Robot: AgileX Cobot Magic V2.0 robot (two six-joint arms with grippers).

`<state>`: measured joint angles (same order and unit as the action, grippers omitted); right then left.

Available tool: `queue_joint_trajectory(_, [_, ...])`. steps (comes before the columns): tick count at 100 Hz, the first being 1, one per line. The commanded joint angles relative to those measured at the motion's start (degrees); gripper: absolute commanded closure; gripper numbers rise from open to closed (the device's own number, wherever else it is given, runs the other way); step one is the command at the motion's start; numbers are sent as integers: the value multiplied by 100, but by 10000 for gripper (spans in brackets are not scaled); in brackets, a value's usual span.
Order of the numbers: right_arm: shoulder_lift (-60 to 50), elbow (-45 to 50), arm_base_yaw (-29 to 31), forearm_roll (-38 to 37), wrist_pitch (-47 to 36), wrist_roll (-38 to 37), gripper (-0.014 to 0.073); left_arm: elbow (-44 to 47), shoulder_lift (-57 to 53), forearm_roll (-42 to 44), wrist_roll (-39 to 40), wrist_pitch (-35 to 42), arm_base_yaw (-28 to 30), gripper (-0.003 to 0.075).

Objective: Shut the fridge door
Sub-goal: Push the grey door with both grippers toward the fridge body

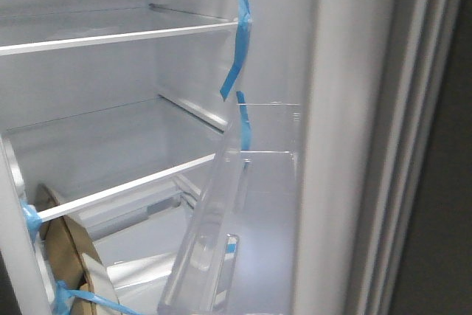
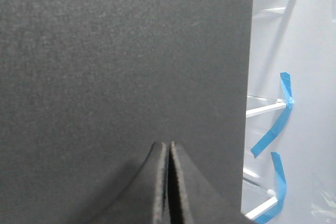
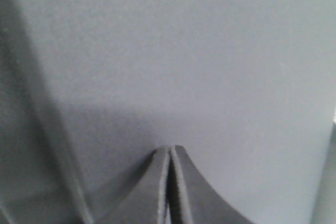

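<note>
The fridge door stands open. In the front view its white inner face [image 1: 335, 108] rises on the right, with a clear plastic bin [image 1: 236, 248] on it and blue tape strips [image 1: 237, 42]. Neither gripper shows in the front view. In the left wrist view my left gripper [image 2: 169, 144] is shut and empty, its tips right at the fridge body's matte dark grey outer left side, near its front edge. In the right wrist view my right gripper [image 3: 170, 148] is shut and empty, its tips close to a flat paler grey panel [image 3: 199, 51]; which panel it is I cannot tell.
The fridge's white inside shows glass shelves [image 1: 118, 38] with white front trims. A brown cardboard piece [image 1: 70, 248] taped with blue strips leans at the lower left. The door's ribbed seal [image 1: 420, 145] runs down the right. Shelves and blue tape [image 2: 273, 132] show past the dark panel's edge.
</note>
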<state>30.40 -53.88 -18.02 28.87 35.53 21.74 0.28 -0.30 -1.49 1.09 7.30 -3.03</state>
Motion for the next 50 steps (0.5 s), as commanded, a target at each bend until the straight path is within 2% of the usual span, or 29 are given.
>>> queue_joint_trajectory(1, [197, -194, -40, 444, -362, 327, 638, 201, -59, -23, 25, 416, 27, 740])
queue_joint_trajectory(35, [1074, -208, -62, 2487, -414, 2052, 638, 201, -59, -23, 25, 416, 27, 740])
queue_joint_trajectory(50, [1657, -497, -62, 2876, -368, 2551, 638, 201, -59, -23, 25, 416, 27, 740])
